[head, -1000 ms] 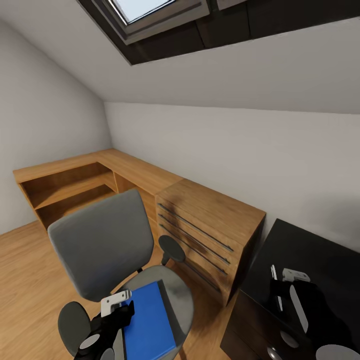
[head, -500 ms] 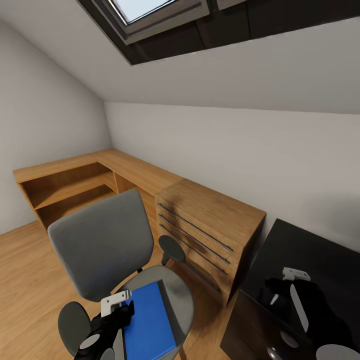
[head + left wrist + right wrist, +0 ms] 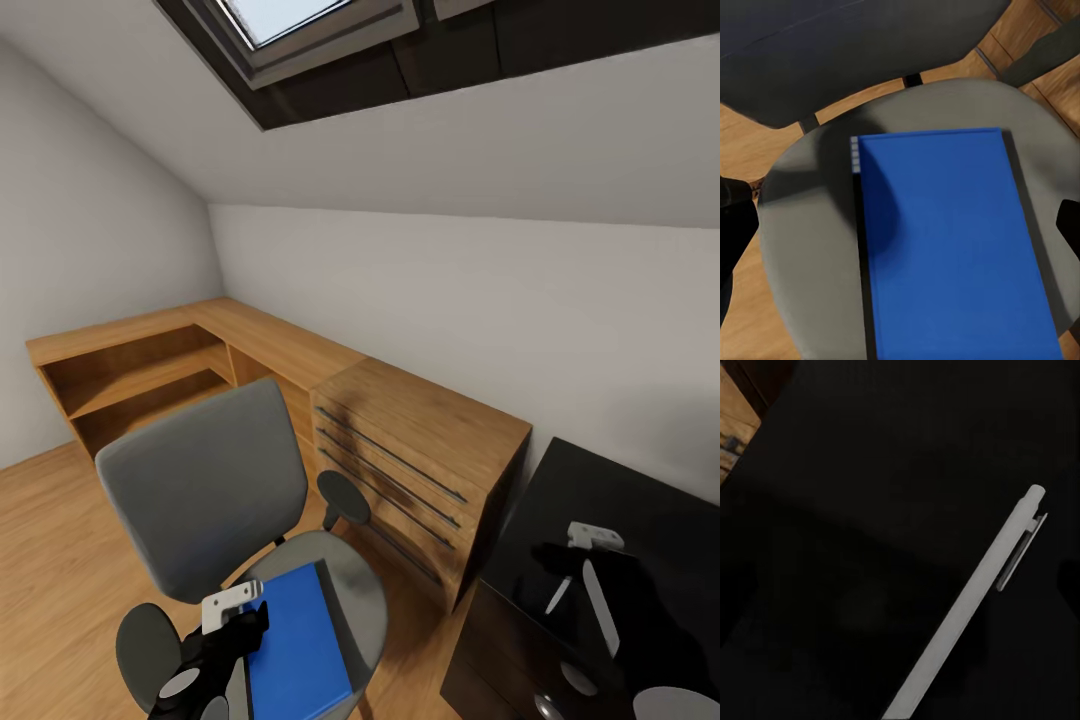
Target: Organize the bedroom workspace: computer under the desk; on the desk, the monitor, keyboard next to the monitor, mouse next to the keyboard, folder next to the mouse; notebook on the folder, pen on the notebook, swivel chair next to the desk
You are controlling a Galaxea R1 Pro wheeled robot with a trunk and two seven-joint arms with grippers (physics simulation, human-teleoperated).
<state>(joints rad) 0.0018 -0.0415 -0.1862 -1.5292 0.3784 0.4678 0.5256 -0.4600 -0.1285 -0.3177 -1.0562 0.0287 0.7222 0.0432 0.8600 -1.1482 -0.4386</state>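
The grey swivel chair [image 3: 205,485] stands on the wood floor left of the black desk [image 3: 625,490]. A bright blue folder [image 3: 297,640] [image 3: 945,240] lies flat on its seat [image 3: 810,225]. My left gripper [image 3: 238,628] hangs open just above the folder, one finger to each side of it. On the glossy desk top lies the white pen [image 3: 558,595] [image 3: 967,607], slanted and free. Over it my right gripper [image 3: 560,562] is open, its dark fingers apart and off the pen. The monitor, keyboard, mouse, computer and notebook are out of view.
A low oak dresser [image 3: 420,440] with dark-slotted drawers stands between chair and desk, joined to oak shelving [image 3: 130,380] along the left wall. The desk's black drawer unit [image 3: 500,660] shows a silver knob. Sloped walls and a skylight [image 3: 290,20] are overhead.
The pen stood upright at my right gripper a second ago; it now lies on the desk. The right gripper has drawn slightly up and away. Left arm, chair and folder are unchanged.
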